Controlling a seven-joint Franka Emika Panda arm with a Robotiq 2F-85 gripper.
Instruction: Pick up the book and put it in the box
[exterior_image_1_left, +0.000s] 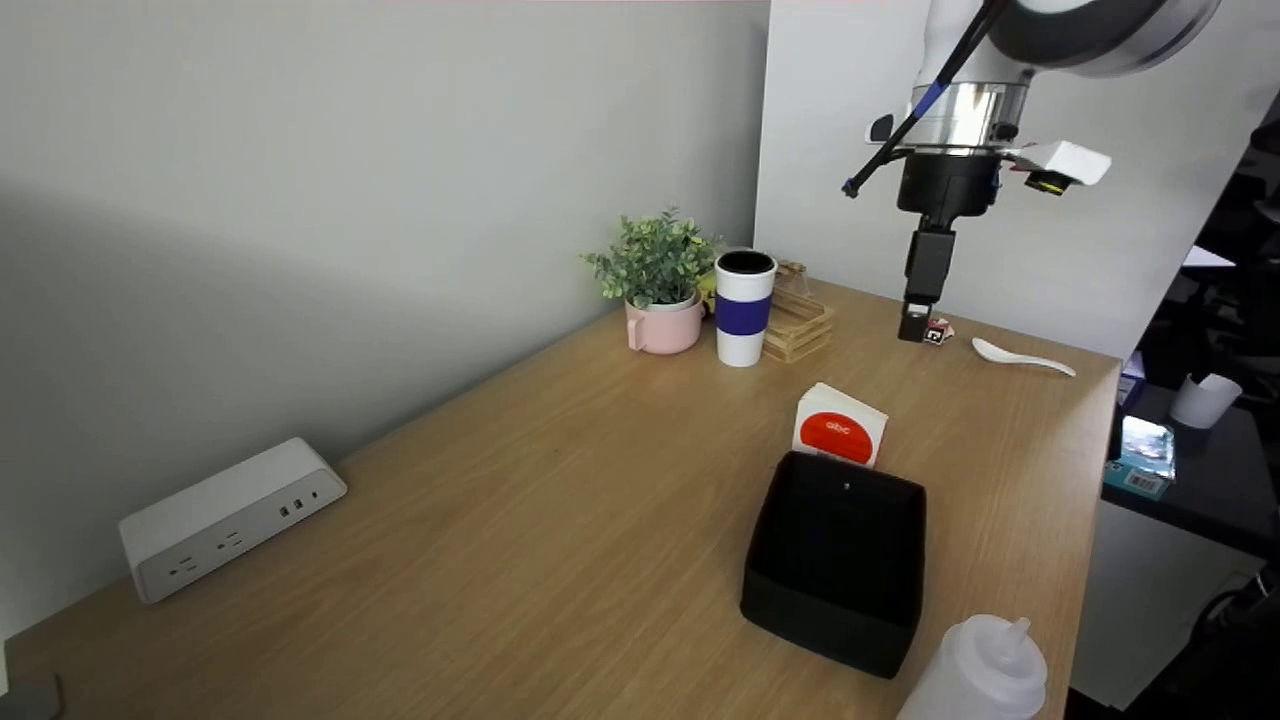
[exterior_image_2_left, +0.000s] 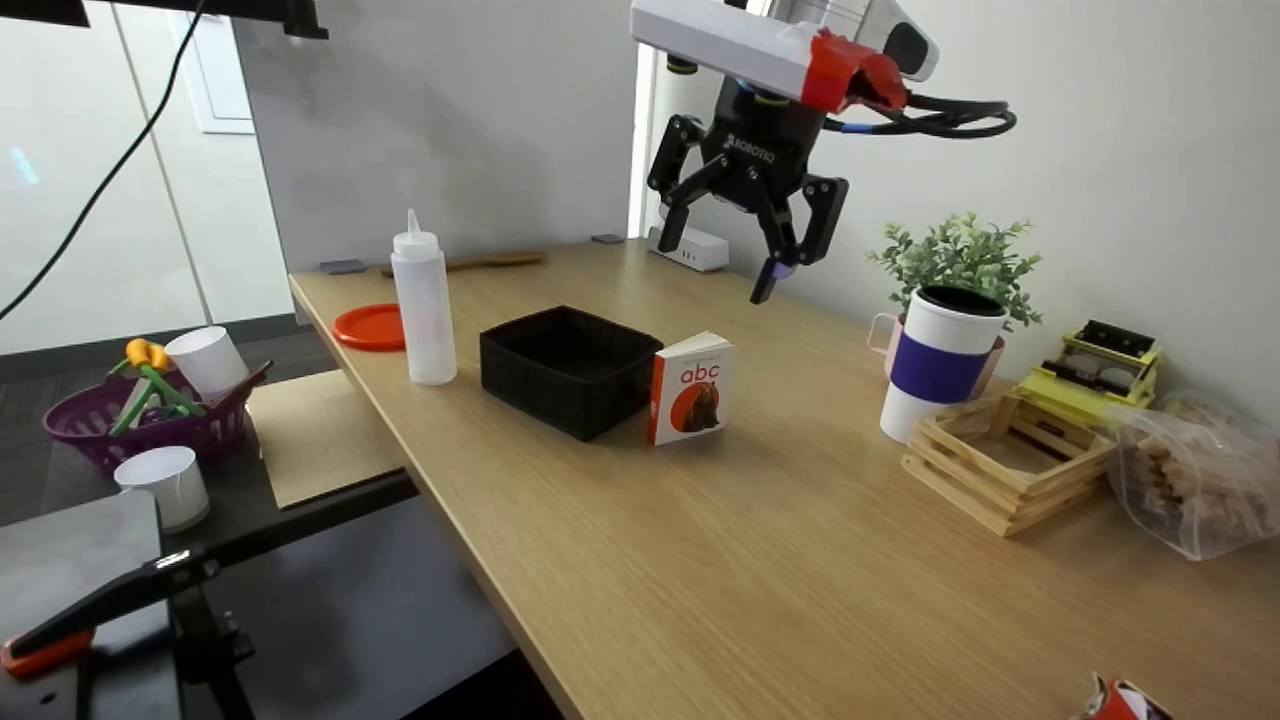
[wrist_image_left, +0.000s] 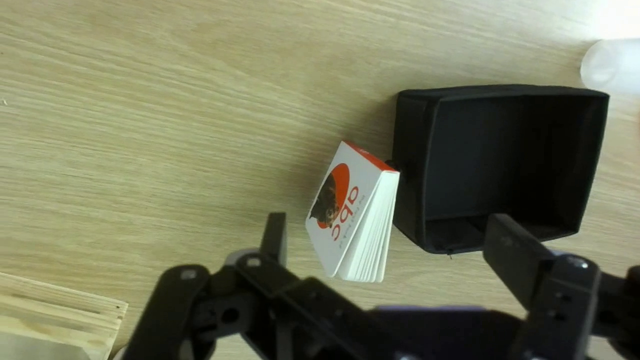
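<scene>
Matte black, the box (exterior_image_2_left: 530, 388) is sitting on the desk (exterior_image_2_left: 800, 540), and the small white book (exterior_image_2_left: 700, 392) is standing upright outside it, just beside one short end, its red spine so near that I can't tell whether they are touching. Above, the gripper (exterior_image_2_left: 716, 268) is hanging with its two fingers well apart and is holding nothing. By my reckoning the job is only standing at its beginning: the grasp, the lift, the carry and the release are all remaining. In the wrist view the book is showing between the fingers, down below them, so the step in hand is probably the approach.

The book's cover is looking like stiff card, carrying a red-orange disc with a dark animal across it, and thick white pages are fanning away from the spine. The box's sides are appearing cloth-like and dull, with softened corners around an open top. Near the end away from the book a squeeze bottle (exterior_image_2_left: 428, 320) of cloudy plastic is standing, round and slender with a pointed nozzle. Pale slats are making up a crate (exterior_image_2_left: 962, 466), and fine streaks of wood grain are running across the desk.
</scene>
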